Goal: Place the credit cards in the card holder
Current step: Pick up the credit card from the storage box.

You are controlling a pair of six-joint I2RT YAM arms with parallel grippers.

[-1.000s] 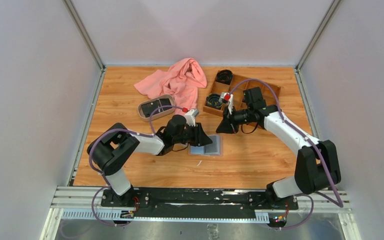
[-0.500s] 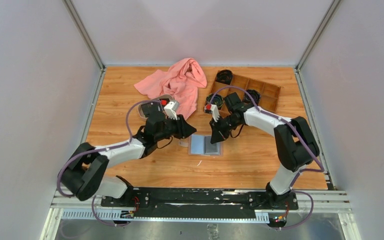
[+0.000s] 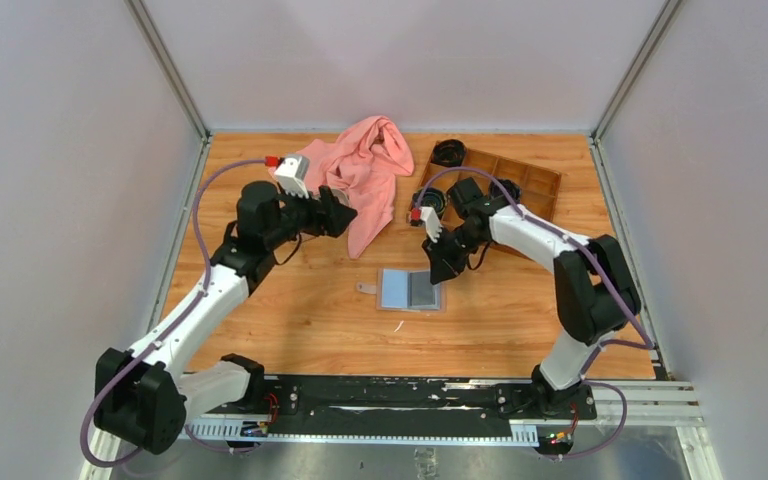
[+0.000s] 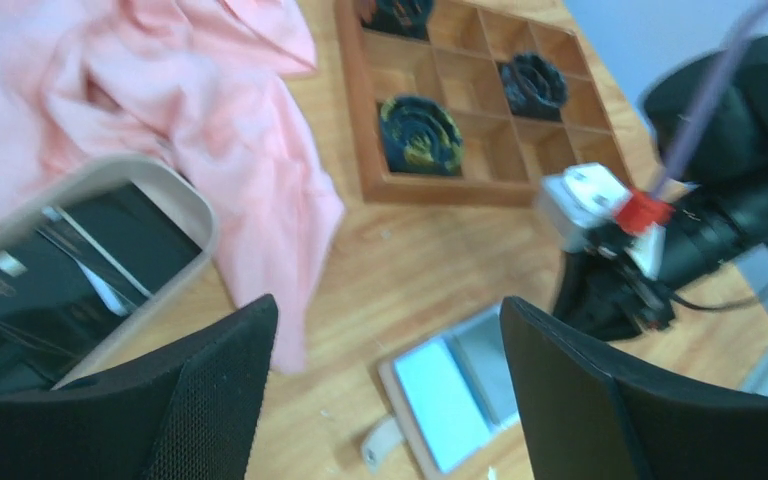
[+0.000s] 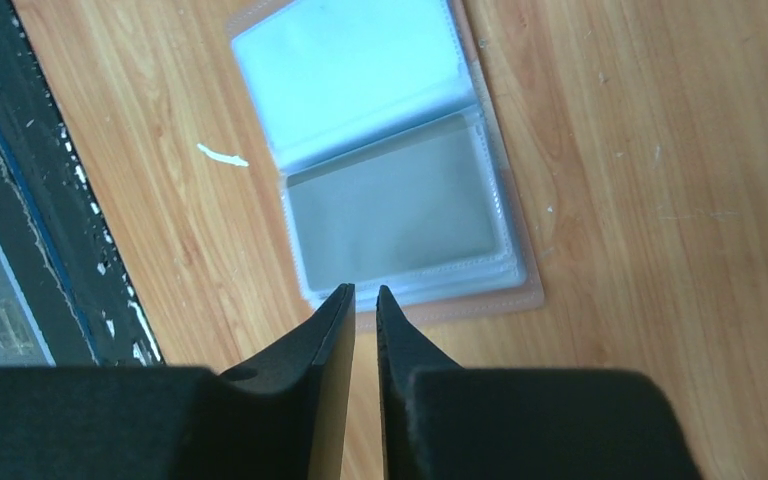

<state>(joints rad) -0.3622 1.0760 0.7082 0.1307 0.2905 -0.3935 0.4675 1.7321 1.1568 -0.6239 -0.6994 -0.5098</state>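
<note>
On the wooden table (image 3: 290,315) a tan, grey-lined leather-like card holder (image 3: 412,289) lies open. The left gripper (image 4: 385,315) gapes empty, and the right gripper (image 5: 365,292) is nearly closed.

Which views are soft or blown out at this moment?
Left wrist: blurred throughout; the credit cards in the tray smear into streaks. Right wrist: sharp on the open card holder, but its upper pocket glares almost white. Top external: evenly lit and sharp, with no harsh glare.
</note>
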